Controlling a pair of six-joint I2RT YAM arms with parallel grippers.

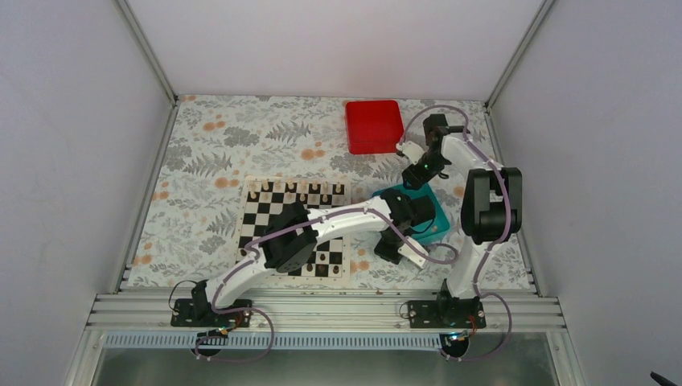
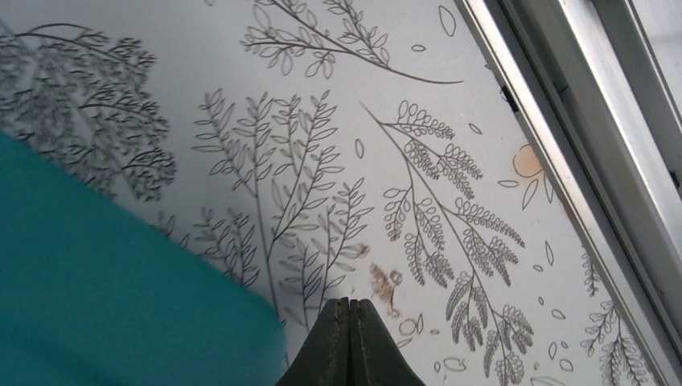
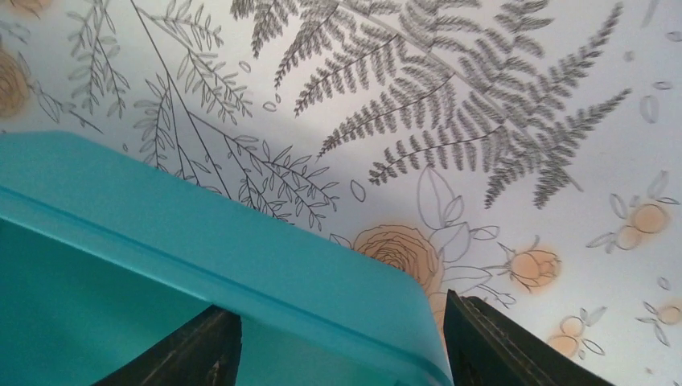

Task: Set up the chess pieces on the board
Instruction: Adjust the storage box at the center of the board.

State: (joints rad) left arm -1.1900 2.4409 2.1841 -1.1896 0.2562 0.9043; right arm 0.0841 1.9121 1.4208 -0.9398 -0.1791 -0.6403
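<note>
The board [image 1: 259, 215] lies left of centre, partly under my left arm. Tiny chess pieces [image 1: 314, 190] stand along its far row and a few [image 1: 328, 269] on its near row; the far ones are light, the near ones mostly dark. My left gripper [image 1: 406, 251] is shut and empty, low over the tablecloth just by the near edge of the teal tray [image 1: 434, 211]; in the left wrist view [image 2: 350, 304] its tips are pressed together. My right gripper [image 1: 415, 178] is open, and in the right wrist view [image 3: 338, 310] its fingers straddle the teal tray's corner [image 3: 241, 241]. No pieces show in either wrist view.
A red box [image 1: 374, 125] sits at the far back, right of centre. The teal tray [image 2: 96, 281] fills the lower left of the left wrist view. The metal frame rail [image 2: 563, 161] runs along the table's edge close to my left gripper.
</note>
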